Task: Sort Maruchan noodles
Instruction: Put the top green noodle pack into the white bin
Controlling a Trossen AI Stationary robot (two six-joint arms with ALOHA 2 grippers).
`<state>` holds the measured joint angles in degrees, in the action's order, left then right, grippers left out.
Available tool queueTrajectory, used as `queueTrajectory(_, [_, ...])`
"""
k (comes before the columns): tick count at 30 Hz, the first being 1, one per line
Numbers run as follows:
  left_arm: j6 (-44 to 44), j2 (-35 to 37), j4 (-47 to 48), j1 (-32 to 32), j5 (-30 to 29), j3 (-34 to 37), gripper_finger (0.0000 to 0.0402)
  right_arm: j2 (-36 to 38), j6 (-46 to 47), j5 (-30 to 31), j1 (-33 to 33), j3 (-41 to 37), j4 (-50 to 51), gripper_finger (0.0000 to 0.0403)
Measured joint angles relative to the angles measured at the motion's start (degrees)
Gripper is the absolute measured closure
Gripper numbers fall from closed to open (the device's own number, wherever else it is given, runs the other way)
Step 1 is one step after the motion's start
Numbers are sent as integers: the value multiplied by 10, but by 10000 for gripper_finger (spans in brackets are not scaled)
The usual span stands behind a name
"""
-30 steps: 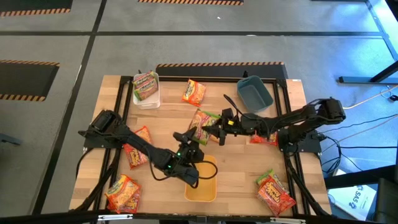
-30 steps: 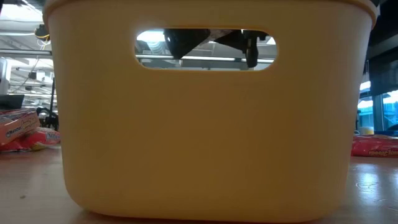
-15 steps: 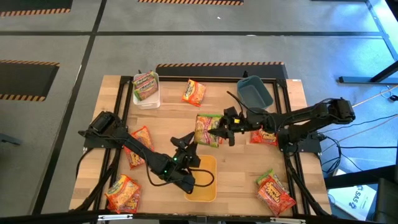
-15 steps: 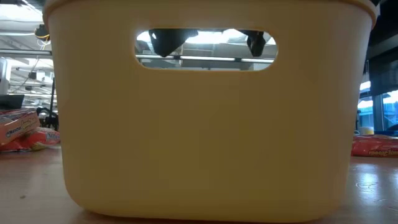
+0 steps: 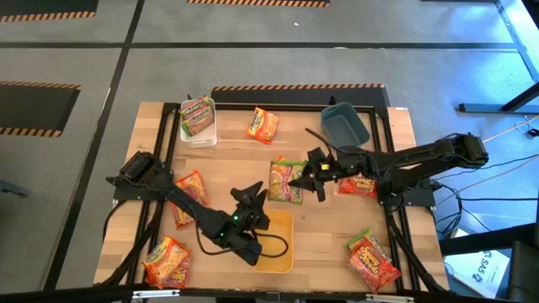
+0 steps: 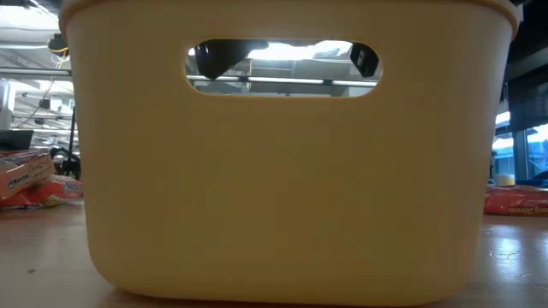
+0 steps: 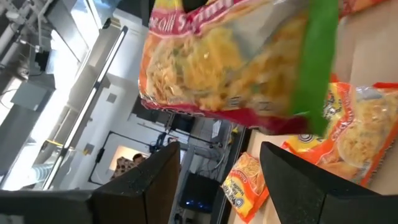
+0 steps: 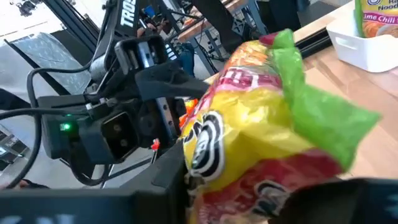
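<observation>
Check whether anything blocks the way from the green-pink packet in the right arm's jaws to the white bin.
Nothing visible does. The right gripper holds the green-pink packet at mid-table; the white bin is apart, with bare table between. The left gripper hangs nearer the yellow bin.

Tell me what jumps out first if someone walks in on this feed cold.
Mid-table, the right hand grips a green-pink noodle packet, while the left hand, open and holding nothing, sits beside it over the yellow bin. That bin fills nearly the whole low view. Other packets lie scattered about, and one rests in the white bin at the back left.
</observation>
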<state>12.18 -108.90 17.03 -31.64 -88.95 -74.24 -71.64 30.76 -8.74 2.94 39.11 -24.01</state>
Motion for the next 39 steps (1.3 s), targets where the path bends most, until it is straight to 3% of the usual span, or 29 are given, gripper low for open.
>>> queueTrajectory(5, [-24,0,37,2,1,0,185,2,-9,-14,0,0,6,308])
queueTrajectory(9, [-113,0,127,-3,31,0,185,14,-16,-12,0,0,27,308])
queueTrajectory(16, [-425,11,408,2,170,0,185,22,-48,9,0,0,63,309])
queueTrajectory(20, [-610,32,566,5,194,1,185,21,-109,43,0,0,84,306])
queueTrajectory(23, [-677,66,606,5,195,16,185,20,-141,75,0,0,99,308])
queueTrajectory(27, [-691,146,566,15,211,70,185,20,-179,91,-1,0,105,308])
queueTrajectory(32, [-644,273,423,48,268,182,185,20,-212,79,-20,0,106,306])
queueTrajectory(35, [-554,345,284,82,339,252,185,20,-235,75,-41,0,105,305])
queueTrajectory(39, [-386,416,44,137,488,343,185,7,-255,36,-75,13,106,305])
